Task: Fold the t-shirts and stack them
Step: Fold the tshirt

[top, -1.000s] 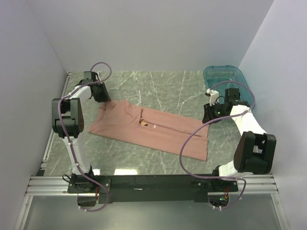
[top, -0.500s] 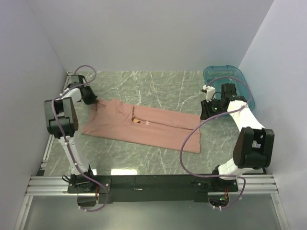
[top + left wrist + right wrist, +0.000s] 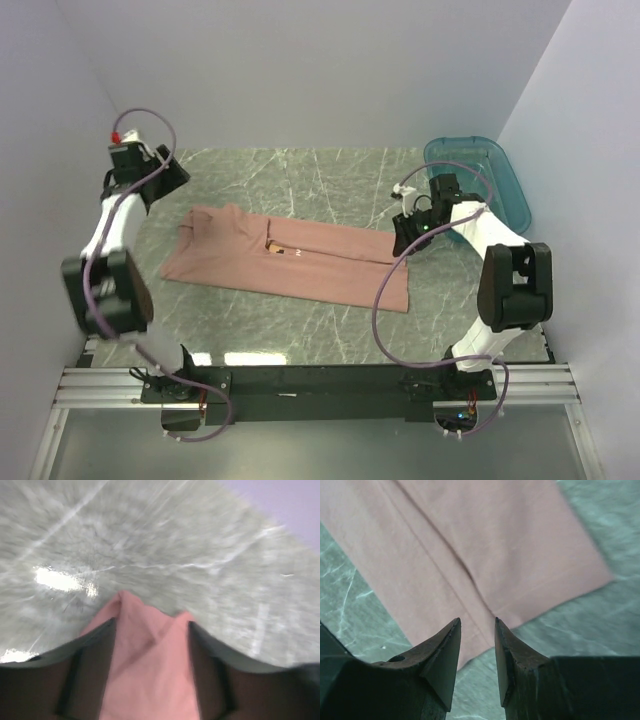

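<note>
**Pink strip lies slantwise, both claws off it**

Starting nearest: one t-shirt [image 3: 300, 265] lies flat on the green marbled bench [image 3: 330, 330], folded lengthwise into a long, narrow band. Its long axis runs left to right on a slant. The straight hem end is at the near right, and the bunched, narrower end points to the far left. A scrap of red-brown print shows on top, left of the middle.

Moving back, the right claw [image 3: 476, 627] sits low at the far edge of the hem end. Its fingers are only a slit apart, with nothing between them, and the hem corner lies on the bench just beyond the tips.

Further back on the left, the left claw [image 3: 151, 630] is up and clear of the cloth, beside the far-left end. That wrist view is blurred, but the fingers look spread, framing the shirt's pointed corner on the bench below.

Farthest right is a teal tub [image 3: 470, 150].
</note>
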`<state>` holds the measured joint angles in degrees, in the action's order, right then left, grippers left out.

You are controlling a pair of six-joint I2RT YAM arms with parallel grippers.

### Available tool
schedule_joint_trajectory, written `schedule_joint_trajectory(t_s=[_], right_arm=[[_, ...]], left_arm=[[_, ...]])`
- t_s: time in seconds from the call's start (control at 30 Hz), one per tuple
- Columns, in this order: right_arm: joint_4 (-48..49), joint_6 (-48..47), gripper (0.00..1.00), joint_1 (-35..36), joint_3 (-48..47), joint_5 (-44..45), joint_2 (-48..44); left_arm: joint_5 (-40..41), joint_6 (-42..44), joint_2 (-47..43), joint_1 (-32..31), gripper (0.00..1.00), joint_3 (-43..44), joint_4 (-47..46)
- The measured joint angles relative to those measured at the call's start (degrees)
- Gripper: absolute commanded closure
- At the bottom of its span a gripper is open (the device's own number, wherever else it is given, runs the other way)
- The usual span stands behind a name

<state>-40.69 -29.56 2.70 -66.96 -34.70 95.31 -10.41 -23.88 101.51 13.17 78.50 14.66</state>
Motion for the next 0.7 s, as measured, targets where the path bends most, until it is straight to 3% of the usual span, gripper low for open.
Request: schedule_joint_trajectory(t_s=[0.13, 0.23, 0.43, 0.7], right_arm=[[-1.4, -2.27, 0.56, 0.96, 0.96, -1.7, 0.52], [-4.07, -7.02, 0.55, 0.98, 0.79, -4.66, 0.52], [-3.87, -10.99, 0.55, 3.3, 1.84, -6.38, -0.44], [0.7, -6.12, 0.55, 13.07, 0.81, -2.05, -0.98]], left_arm=[[-1.99, 0.15, -20.5, 0.28, 0.17, -12.98, -4.9], [-7.02, 0.17, -30.64, 0.52, 0.19, -21.75, -7.1], [-13.44, 0.2, -29.4, -0.22, 0.2, -30.56, -4.44], [-7.1, 1.14, -27.54, -5.31, 0.28, -31.85, 0.31]])
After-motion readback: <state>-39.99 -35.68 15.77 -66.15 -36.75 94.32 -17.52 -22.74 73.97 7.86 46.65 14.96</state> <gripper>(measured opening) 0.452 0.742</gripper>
